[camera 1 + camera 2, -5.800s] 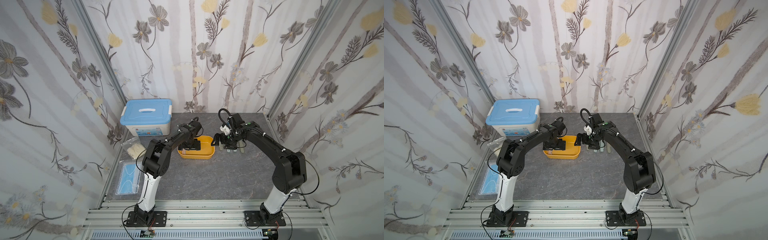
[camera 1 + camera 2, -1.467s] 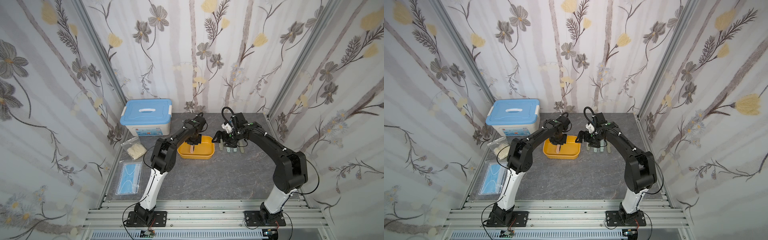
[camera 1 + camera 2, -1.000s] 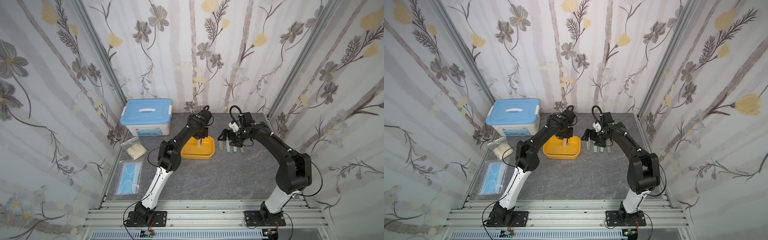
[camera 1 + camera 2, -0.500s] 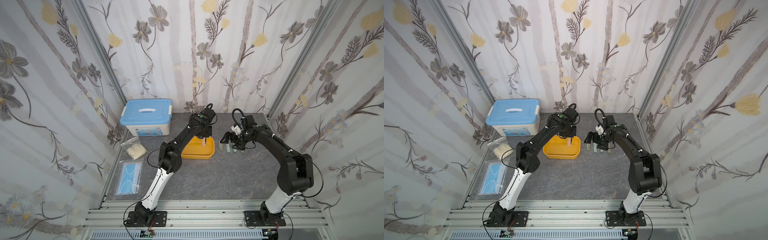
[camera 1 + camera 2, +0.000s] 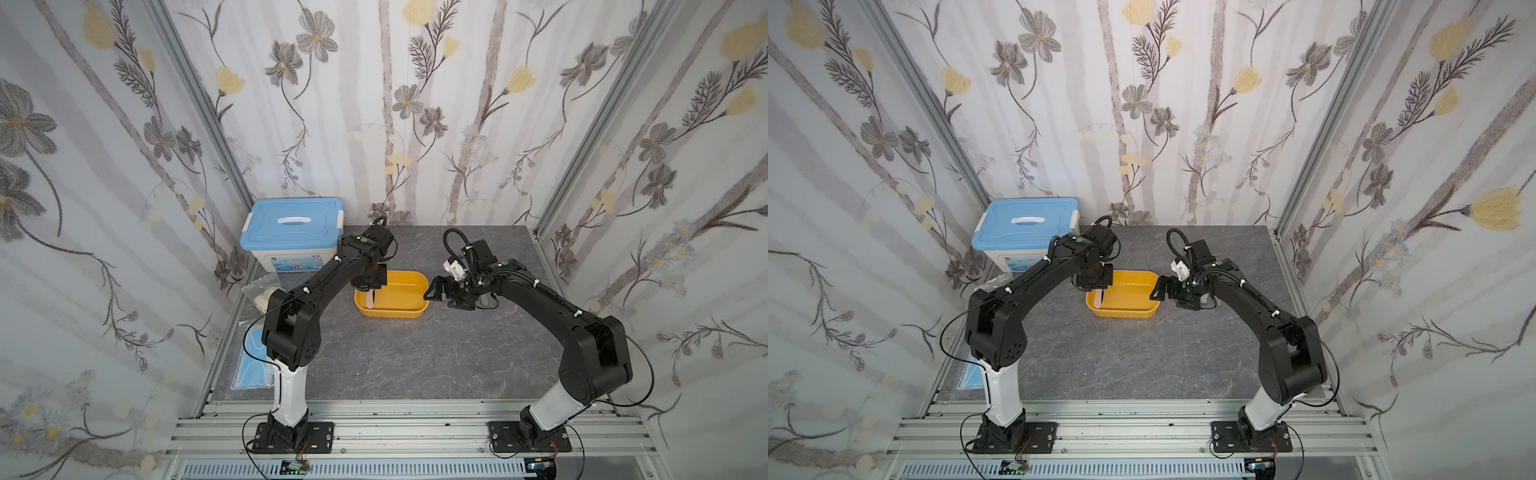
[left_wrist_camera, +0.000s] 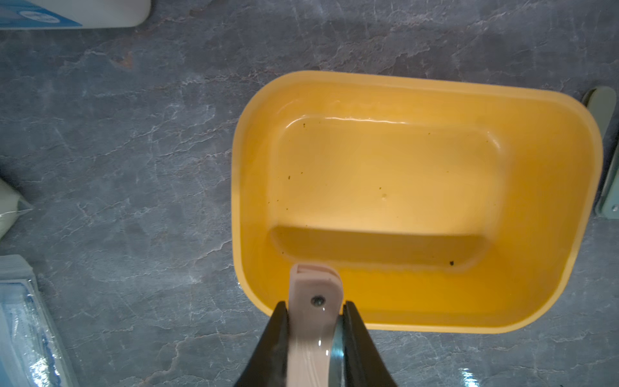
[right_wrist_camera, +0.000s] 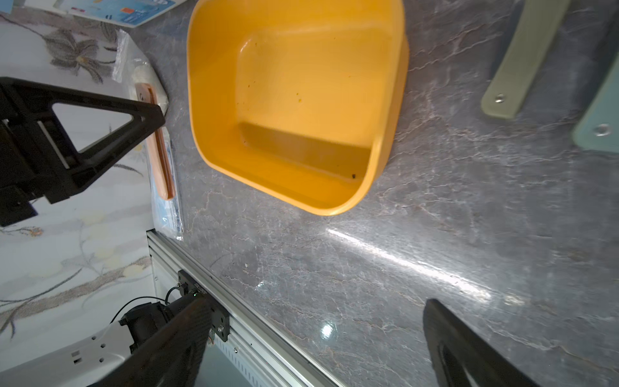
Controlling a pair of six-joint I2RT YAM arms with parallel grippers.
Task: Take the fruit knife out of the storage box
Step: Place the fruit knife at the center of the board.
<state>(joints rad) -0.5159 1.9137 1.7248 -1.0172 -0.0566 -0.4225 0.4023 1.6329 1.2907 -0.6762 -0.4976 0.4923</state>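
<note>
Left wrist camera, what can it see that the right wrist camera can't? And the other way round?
Only the left wrist view shows the left gripper from behind, jaws shut on the pink fruit knife, with a shiny metal edge beside the handle. Only the right wrist view shows the right gripper wide open, the metal rail and the flowery wall. Both show the empty yellow storage box, that held knife and the grey table.

— What are you seeing?
— My left gripper (image 6: 315,303) is looking matt black; the fruit knife (image 6: 313,321) is showing glossy pink plastic.
— And the storage box (image 6: 251,187)?
— It is shining: smooth yellow plastic. The table (image 6: 134,167) is looking stony.
</note>
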